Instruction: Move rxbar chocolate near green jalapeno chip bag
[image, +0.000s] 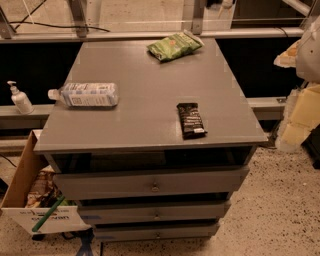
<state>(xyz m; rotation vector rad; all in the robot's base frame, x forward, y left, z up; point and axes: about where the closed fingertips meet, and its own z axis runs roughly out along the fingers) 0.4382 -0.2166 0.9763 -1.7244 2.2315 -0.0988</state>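
Observation:
The rxbar chocolate (191, 120) is a flat dark bar with a white patch at its near end. It lies on the grey cabinet top (145, 100), near the front right. The green jalapeno chip bag (175, 45) lies at the far edge of the top, right of centre, well behind the bar. My gripper (299, 116) shows as pale cream parts at the right edge of the view. It is off the cabinet's right side, apart from the bar and the bag, and holds nothing that I can see.
A clear plastic water bottle (86, 94) lies on its side at the left of the top. A pump bottle (20, 99) stands on a ledge to the left. An open cardboard box (35, 200) sits on the floor at the lower left. The cabinet has three drawers (155, 184) in front.

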